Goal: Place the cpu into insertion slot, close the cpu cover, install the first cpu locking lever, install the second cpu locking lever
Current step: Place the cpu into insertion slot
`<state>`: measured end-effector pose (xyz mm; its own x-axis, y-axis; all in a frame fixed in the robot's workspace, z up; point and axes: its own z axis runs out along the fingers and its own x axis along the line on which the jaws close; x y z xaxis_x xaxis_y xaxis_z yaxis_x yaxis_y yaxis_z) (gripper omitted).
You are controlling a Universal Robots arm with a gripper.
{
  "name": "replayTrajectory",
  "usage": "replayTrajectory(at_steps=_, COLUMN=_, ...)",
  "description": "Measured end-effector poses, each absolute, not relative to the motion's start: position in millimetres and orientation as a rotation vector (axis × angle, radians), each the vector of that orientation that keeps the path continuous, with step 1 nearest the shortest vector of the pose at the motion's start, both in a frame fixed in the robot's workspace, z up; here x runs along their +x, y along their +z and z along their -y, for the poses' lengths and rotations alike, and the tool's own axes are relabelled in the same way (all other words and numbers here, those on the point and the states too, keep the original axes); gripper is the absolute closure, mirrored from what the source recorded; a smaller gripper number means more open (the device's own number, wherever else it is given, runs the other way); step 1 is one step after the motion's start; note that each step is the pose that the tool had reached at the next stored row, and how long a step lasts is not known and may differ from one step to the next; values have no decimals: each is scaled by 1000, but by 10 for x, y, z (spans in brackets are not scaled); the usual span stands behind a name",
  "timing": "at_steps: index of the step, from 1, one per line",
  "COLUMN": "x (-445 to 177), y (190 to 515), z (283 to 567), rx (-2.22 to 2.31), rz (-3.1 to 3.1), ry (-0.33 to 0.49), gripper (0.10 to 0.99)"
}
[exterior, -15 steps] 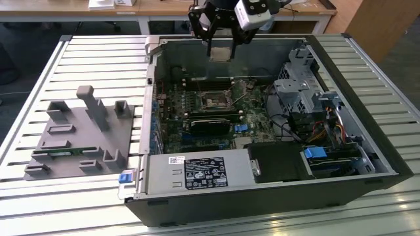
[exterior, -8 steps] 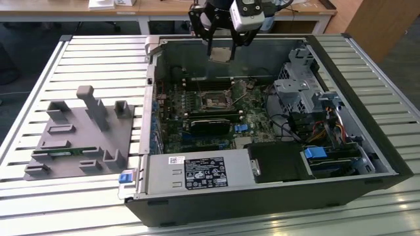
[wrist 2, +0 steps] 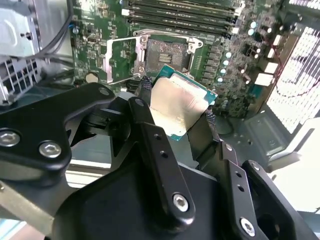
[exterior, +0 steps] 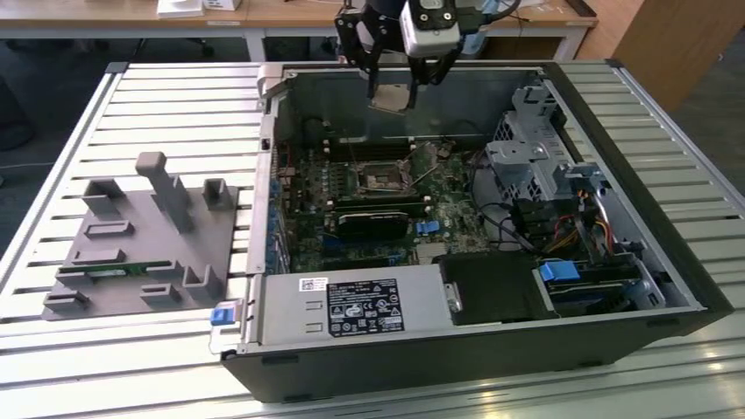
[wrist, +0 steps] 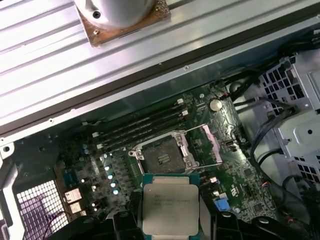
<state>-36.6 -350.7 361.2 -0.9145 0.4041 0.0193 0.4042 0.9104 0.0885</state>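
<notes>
- Slatted metal bench (exterior: 174, 96) carried an open PC case (exterior: 681, 262), lying on its side, motherboard (exterior: 349, 244) facing up.
- Grey fixture (exterior: 140, 236) with upright posts sat on the bench at the exterior view's left, just beside the case.
- A wooden bench (exterior: 303, 16) stood behind, with dark floor under it.
- Inside the case: power supply (exterior: 349, 305) along the near wall, drive cage (exterior: 529, 148) and cables at the exterior view's right.
- Tool (exterior: 393, 87) hung above the far end of the case, over the motherboard and not touching it.
- Tool was pressed in on the cpu (wrist 2: 177, 102), pinching it by two opposite edges with the metal top toward the wrist cameras; green edge visible around the lid.
- In the exterior view the cpu was up in the air, tilted, well above the slot (exterior: 382, 177).
- The slot was bare, its dark centre exposed in both wrist views, next to the long memory slots (wrist: 140, 127).
- Cover (wrist 2: 109, 59) was swung open, lying off to one side of the slot, its cut-out middle showing board beneath.
- Could not tell where the locking levers stood.
</notes>
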Motion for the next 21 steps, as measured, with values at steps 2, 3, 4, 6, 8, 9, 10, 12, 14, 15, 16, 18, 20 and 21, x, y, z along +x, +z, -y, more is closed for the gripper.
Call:
replayTrajectory(at_steps=2, x=-370, y=3608, z=3507, rx=-693, rz=3062, ry=-143, gripper=545)
replayTrajectory(at_steps=3, x=-372, y=3606, z=3507, rx=-718, rz=3057, ry=-143, gripper=545)
replayTrajectory(at_steps=4, x=-373, y=3605, z=3507, rx=-741, rz=3052, ry=-143, gripper=545)
replayTrajectory(at_steps=6, x=-375, y=3601, z=3507, rx=-788, rz=3041, ry=-143, gripper=545)
replayTrajectory(at_steps=8, x=-376, y=3598, z=3507, rx=-836, rz=3030, ry=-143, gripper=545)
replayTrajectory(at_steps=9, x=-377, y=3597, z=3507, rx=-860, rz=3024, ry=-143, gripper=545)
replayTrajectory(at_steps=10, x=-378, y=3596, z=3507, rx=-885, rz=3018, ry=-143, gripper=545)
replayTrajectory(at_steps=12, x=-379, y=3593, z=3507, rx=-931, rz=3005, ry=-143, gripper=545)
replayTrajectory(at_steps=14, x=-380, y=3592, z=3507, rx=-972, rz=2994, ry=-142, gripper=545)
replayTrajectory(at_steps=15, x=-381, y=3591, z=3507, rx=-992, rz=2988, ry=-142, gripper=545)
replayTrajectory(at_steps=16, x=-382, y=3590, z=3507, rx=-1015, rz=2981, ry=-143, gripper=545)
replayTrajectory(at_steps=18, x=-382, y=3589, z=3507, rx=-1054, rz=2968, ry=-142, gripper=545)
replayTrajectory(at_steps=20, x=-383, y=3588, z=3507, rx=-1088, rz=2957, ry=-142, gripper=545)
replayTrajectory(at_steps=21, x=-383, y=3588, z=3507, rx=-1105, rz=2951, ry=-142, gripper=545)
